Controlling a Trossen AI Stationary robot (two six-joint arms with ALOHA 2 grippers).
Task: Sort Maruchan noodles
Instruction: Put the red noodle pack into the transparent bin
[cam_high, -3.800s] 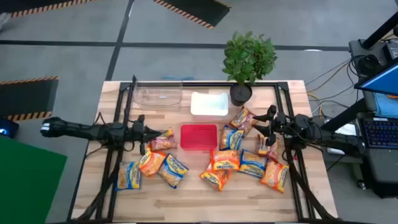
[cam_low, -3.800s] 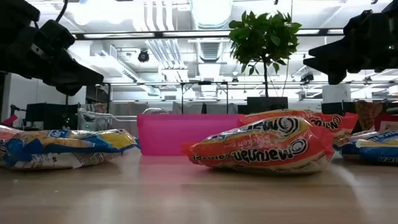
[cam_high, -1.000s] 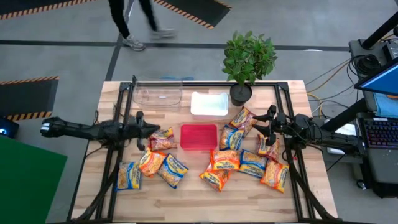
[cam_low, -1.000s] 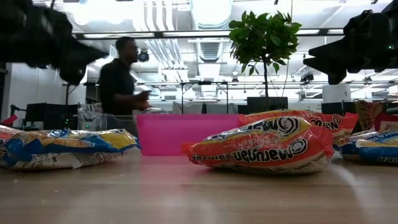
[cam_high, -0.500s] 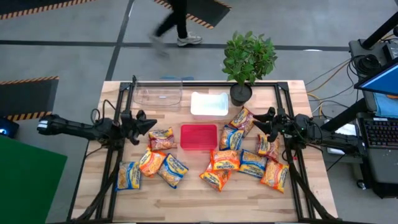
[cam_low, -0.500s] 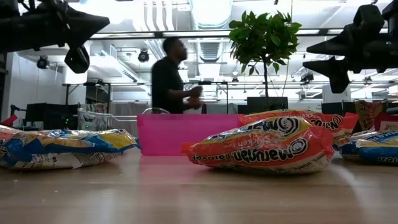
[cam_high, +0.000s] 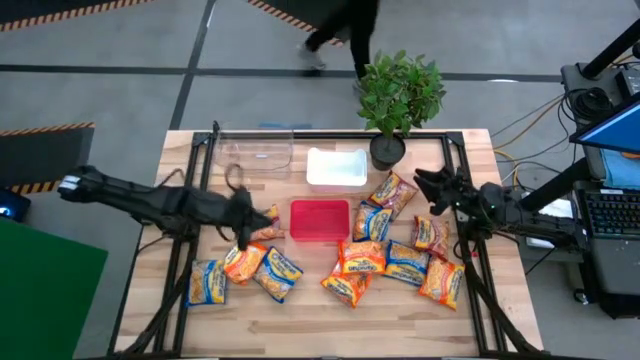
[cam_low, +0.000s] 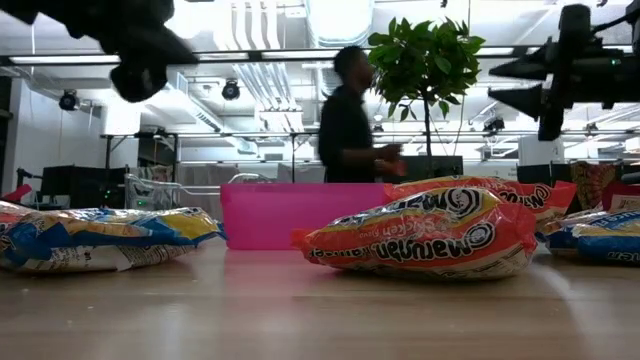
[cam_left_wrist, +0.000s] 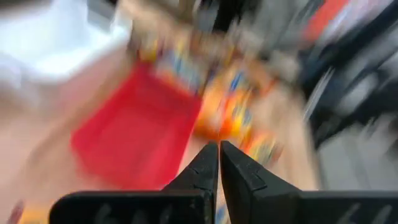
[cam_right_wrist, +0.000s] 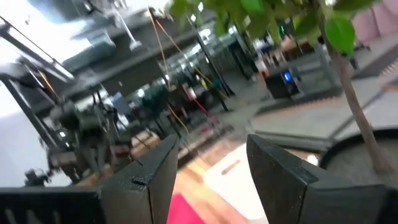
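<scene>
Packets of Maruchan noodles (cam_high: 360, 255) lie scattered across the counter (cam_high: 300, 315), light, crinkly, slippery; I'd pinch an edge seam. My left claw (cam_left_wrist: 219, 163), fingers together, hovers over the left cluster; my right claw (cam_right_wrist: 208, 165) hangs apart, right side.

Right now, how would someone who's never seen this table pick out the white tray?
Find the potted plant at the table's far edge. Just beside its pot sits the white tray, between a clear tray and the plant. It is the only opaque white one; the red tray lies nearer the packets.
</scene>
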